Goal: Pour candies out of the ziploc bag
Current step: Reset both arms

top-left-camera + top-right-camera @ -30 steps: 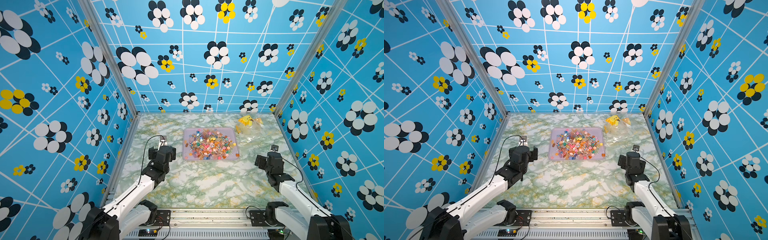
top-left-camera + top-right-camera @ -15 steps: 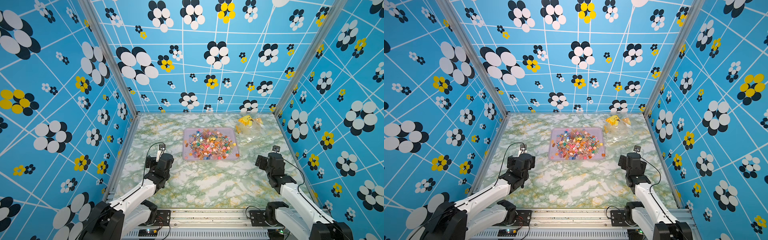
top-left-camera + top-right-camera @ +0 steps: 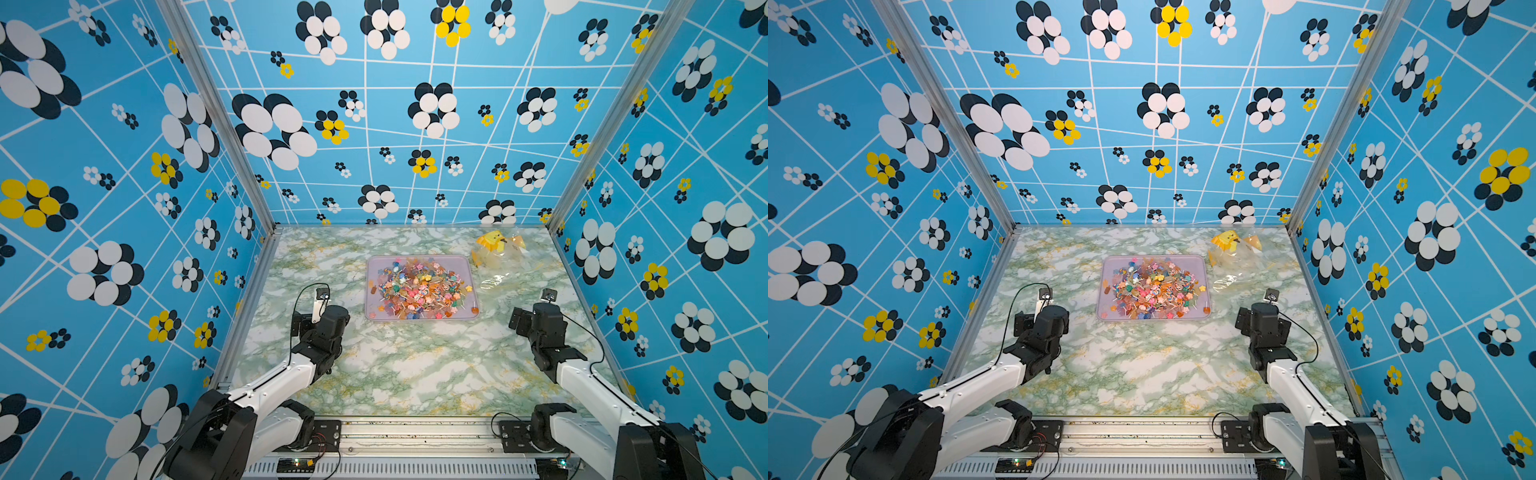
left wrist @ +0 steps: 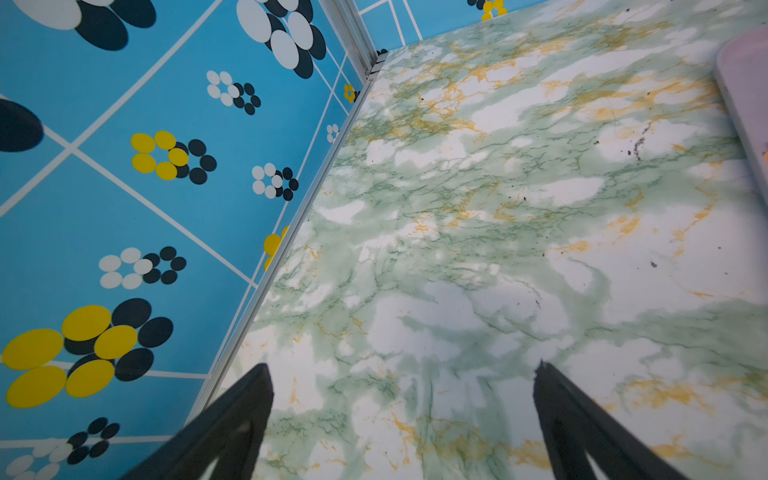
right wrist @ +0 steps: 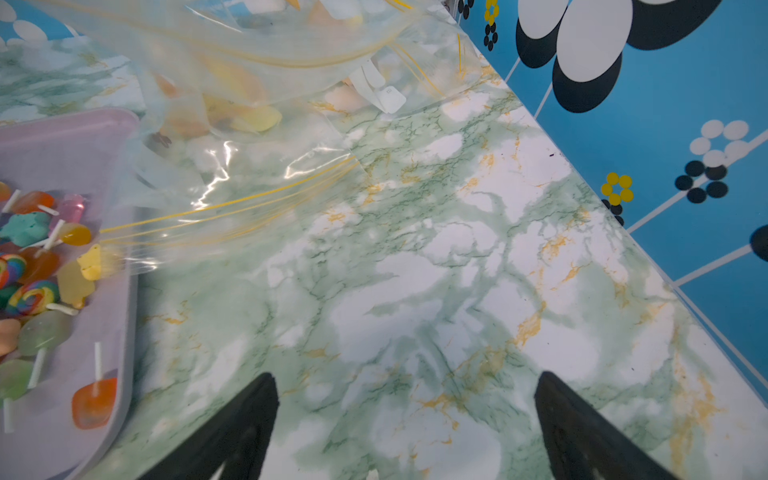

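1. Tray (image 3: pixel 374 266): pale lilac, shallow and rimmed, standing on the marble-print table (image 3: pixel 415 365). I judge it to be the receiver, since its raised rim keeps small pieces from scattering.
2. Candies (image 3: pixel 419 289): multicoloured, some on pale sticks, heaped inside the tray and spread over most of it. None shows loose on the table outside the tray. By this lie the pour looks done, or all but done.
3. Bag (image 5: pixel 249 199): clear, with yellow zip lines, lying slack on the table just right of the tray. In the right wrist view one edge laps over the tray's rim. No candies show through it. It reads as let fall where the tipping ended, mouth end nearest the tray.
4. Second bag (image 3: pixel 494 245): clear, lying beyond the tray's far right corner and touching the first bag. It holds yellow items, and I cannot tell what kind. It probably plays no part in the job.
5. Left gripper (image 4: pixel 401 365): to the left of the tray and nearer the robot. Its jaws are spread wide with nothing between them, over bare table. Only the tray's rim enters its camera.
6. Right gripper (image 5: pixel 406 374): to the right of the tray and nearer the robot. Its jaws are spread wide and empty, pointing towards the bag and apart from it. This is a resting posture rather than a working one.
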You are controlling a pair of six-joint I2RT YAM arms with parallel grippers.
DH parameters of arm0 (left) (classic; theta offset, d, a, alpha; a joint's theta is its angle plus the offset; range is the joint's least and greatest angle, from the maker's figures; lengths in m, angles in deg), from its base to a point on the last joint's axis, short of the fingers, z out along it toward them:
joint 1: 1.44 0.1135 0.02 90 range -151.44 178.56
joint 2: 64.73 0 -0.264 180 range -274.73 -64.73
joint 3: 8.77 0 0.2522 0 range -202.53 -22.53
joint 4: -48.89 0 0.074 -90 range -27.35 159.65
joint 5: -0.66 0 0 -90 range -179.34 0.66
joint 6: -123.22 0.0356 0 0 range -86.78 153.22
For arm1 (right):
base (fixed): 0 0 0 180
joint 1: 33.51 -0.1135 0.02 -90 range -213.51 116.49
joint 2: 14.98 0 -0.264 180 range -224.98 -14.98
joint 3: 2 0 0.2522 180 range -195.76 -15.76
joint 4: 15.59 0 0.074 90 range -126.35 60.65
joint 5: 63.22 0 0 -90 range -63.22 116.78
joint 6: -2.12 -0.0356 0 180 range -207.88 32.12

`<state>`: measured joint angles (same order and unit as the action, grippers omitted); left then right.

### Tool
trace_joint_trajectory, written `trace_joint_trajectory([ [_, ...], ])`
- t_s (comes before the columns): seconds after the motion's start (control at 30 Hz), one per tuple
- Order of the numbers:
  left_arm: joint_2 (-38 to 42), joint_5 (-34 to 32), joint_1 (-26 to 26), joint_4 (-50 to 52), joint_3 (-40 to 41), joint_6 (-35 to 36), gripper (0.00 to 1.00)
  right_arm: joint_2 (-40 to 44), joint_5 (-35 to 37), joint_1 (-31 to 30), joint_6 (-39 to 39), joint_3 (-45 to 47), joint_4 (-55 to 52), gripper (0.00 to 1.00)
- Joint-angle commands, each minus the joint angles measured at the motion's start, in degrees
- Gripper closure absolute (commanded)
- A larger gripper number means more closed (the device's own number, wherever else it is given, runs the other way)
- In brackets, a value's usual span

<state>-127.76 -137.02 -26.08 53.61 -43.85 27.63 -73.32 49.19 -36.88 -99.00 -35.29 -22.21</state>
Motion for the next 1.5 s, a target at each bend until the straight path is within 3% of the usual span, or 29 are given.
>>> trace_joint_trajectory([
  [0.0, 2.7, -4.8, -1.4, 6.5, -0.4, -2.7, 0.01, 0.7, 0.2, -0.5, 0.9, 0.5, 2.4, 0.01],
  [0.1, 4.4, -9.4, -3.8, 11.5, 0.1, -2.9, 0.0, 1.9, 0.4, -0.5, 0.8, 1.1, 2.7, 0.01],
  [0.27, 7.5, -7.0, -2.2, 6.5, 2.1, -1.6, 0.0, -2.6, -1.2, -0.6, 0.0, -0.9, 4.1, 0.01],
  [0.4, 3.4, -6.3, -2.0, 0.8, 1.6, 0.9, 0.01, -5.4, -1.4, -0.5, -0.3, -2.1, 5.7, 0.01],
  [0.57, -0.4, -5.8, -1.9, -13.6, 3.4, 5.8, 0.01, -6.5, -0.5, -0.6, -0.3, -1.4, 9.5, 0.01],
  [1.23, -19.4, -3.7, -2.2, -48.1, 2.7, 20.0, 0.01, -11.8, 0.9, -0.6, -0.1, -2.9, 16.1, 0.01],
  [1.47, -20.2, -2.8, -2.1, -51.4, 3.4, 20.7, 0.01, -14.5, 1.4, -0.6, 0.5, -4.0, 18.5, 0.01],
])
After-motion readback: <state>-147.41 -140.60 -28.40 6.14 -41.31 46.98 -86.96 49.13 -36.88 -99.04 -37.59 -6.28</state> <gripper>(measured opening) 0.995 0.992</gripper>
